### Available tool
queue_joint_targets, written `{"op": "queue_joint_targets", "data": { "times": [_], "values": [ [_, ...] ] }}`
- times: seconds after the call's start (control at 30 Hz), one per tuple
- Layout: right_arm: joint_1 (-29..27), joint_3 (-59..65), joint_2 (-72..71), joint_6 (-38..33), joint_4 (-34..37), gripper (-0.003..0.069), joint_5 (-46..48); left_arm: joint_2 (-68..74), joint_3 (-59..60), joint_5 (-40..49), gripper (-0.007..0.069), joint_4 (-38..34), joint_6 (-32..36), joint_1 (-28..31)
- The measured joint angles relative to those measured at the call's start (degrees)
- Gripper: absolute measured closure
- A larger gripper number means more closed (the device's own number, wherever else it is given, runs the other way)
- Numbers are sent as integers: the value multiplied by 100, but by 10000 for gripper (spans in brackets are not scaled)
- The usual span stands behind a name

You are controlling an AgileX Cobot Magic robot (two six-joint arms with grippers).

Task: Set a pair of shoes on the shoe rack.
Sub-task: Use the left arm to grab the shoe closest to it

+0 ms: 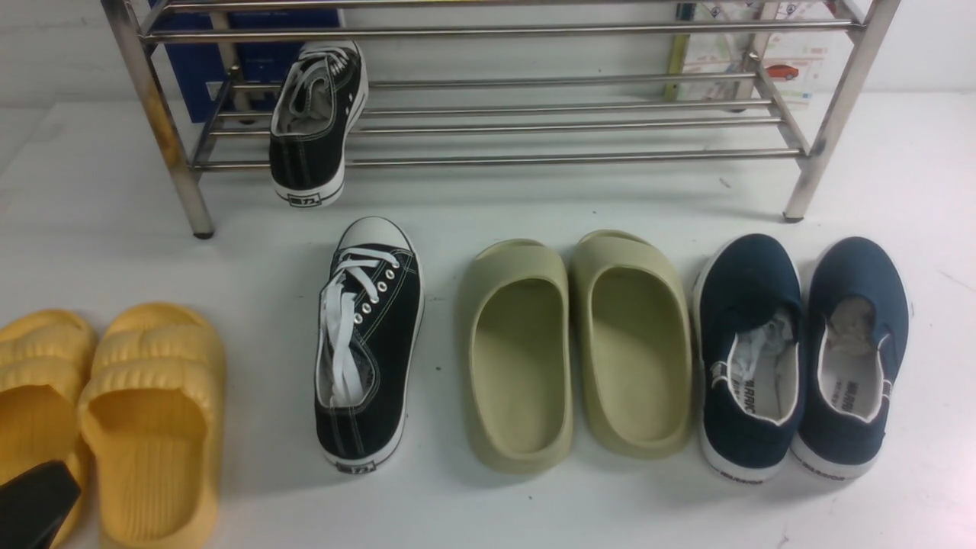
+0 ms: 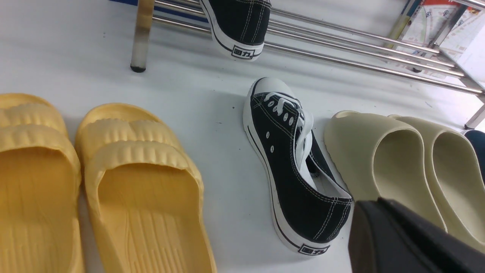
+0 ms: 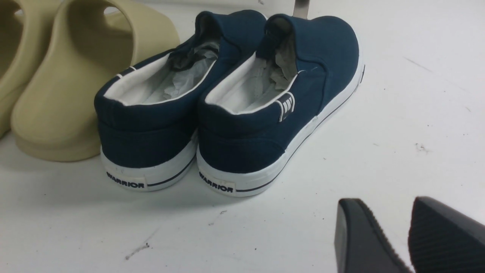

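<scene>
Left wrist view has the left gripper (image 2: pixel 373 212) at its near edge, fingers pressed together with nothing between them. Just ahead of those closed tips lies the second sneaker (image 2: pixel 295 170), flat on its sole on the white surface (image 2: pixel 212 113). Its heel is nearest the fingers and its white toe cap points away toward the shoe rack (image 2: pixel 142 34). Further out along much the same line, the first sneaker (image 2: pixel 240 22) already sits on the rack's lowest bars, its heel hanging over the front bar. On the robot's left of the fingers lie the yellow slippers (image 2: pixel 140 182). On the other side, just past the second sneaker, are the olive slippers (image 2: pixel 382 159).

The right gripper (image 3: pixel 384 206) has its fingers apart, nothing in the gap. Ahead of them, a little way off, stand the heels of the navy slip-ons (image 3: pixel 227 113), which are no part of the job.

By my reading the task is half done: one shoe is racked and its partner waits on the floor. The next move falls to the left arm. Its fingers must part, reach forward to the heel collar, and close with one finger inside the opening and one outside. Then it should lift the shoe clear of the front bar and set it beside the first. The canvas wall looks soft and may fold, and the loose laces could catch on a bar.
</scene>
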Motion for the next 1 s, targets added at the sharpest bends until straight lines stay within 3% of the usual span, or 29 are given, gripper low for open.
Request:
{"op": "queue_joint_targets", "data": {
  "times": [0.2, 0.3, 0.43, 0.63, 0.8, 1.0],
  "values": [
    [0, 0, 0, 0, 0, 420, 0, 0, 0, -1053, 616, -712, -173, 0],
    [0, 0, 0, 0, 0, 420, 0, 58, -36, -2051, 612, -1563, -227, 0],
    [0, 0, 0, 0, 0, 420, 0, 548, -438, -2422, 605, -1955, -203, 0],
    [0, 0, 0, 0, 0, 420, 0, 1764, -1373, -1819, 597, -1990, 377, 0],
    [0, 0, 0, 0, 0, 420, 0, 3709, -2128, -414, 594, -1995, 939, 0],
    [0, 0, 0, 0, 0, 420, 0, 5311, -2264, -239, 573, -2031, 975, 0]
  ]
}}
